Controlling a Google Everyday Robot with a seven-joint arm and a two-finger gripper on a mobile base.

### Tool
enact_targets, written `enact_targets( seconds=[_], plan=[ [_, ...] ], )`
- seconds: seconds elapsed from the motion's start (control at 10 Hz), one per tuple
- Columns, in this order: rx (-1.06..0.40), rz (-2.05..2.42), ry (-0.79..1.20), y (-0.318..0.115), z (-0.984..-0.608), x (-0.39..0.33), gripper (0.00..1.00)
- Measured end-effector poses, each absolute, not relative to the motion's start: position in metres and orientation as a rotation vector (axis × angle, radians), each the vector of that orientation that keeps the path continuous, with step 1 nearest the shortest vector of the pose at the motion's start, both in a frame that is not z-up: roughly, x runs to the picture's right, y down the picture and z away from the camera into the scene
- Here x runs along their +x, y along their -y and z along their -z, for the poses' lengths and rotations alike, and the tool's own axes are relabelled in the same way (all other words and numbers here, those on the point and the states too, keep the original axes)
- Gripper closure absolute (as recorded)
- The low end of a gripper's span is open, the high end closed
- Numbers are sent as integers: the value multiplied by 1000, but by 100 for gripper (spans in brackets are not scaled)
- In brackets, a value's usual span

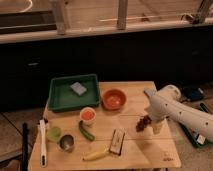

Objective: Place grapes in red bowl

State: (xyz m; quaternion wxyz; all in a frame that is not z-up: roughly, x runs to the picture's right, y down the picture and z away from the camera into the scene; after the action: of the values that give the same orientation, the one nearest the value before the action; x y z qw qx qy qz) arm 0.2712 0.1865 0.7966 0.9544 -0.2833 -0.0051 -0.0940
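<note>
The gripper [152, 125] hangs low over the wooden table [150, 156], to the right of the red bowl [114, 98] and nearer the front edge. Its jaws stand spread wide and unclenched, grasping nothing. One pale finger [158, 128] reaches down toward the tabletop.

The grapes [143, 123] lie on the table, right of the red bowl and a little in front of it, apart from it. They sit just beside the gripper on its bowl-facing side; whether a finger touches them cannot be told.

The red bowl holds nothing. A white cup with orange inside [88, 115] stands left of the red bowl and in front of it.
</note>
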Motion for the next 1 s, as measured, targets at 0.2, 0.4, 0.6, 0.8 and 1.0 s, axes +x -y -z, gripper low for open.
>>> enact_targets(
  seconds=[0.2, 0.4, 0.6, 0.8, 1.0],
  plan=[
    [-573, 200, 18, -187, -802, 273, 20],
    [-572, 214, 27, -189, -809, 274, 20],
    [-571, 226, 36, -190, -813, 276, 20],
    [-570, 235, 45, -192, -818, 277, 20],
    [-568, 245, 52, -194, -821, 278, 20]
  ],
)
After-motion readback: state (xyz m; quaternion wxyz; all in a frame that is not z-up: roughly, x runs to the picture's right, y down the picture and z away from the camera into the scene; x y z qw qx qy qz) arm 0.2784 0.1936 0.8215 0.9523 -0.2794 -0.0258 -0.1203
